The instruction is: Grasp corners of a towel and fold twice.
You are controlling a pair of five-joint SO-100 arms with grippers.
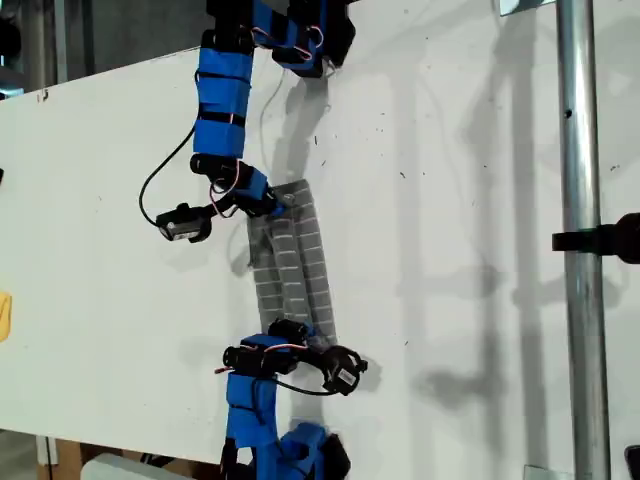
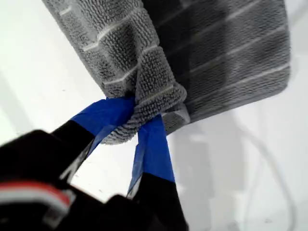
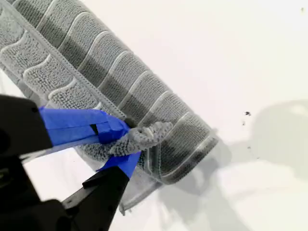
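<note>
My first end effector [image 2: 137,120] pinches a bunched towel [image 2: 216,62] corner; my second end effector [image 3: 127,144] pinches another, above the counter [image 1: 450,150].

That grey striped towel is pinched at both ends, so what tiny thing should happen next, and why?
Probably both arms should carry their pinched corners sideways together across the towel toward its far long edge. My first gripper and my second gripper each have their jaws shut on a bunched corner, and the cloth lies stretched between them on the table, partly rolled over itself, so the fold looks unfinished.
</note>
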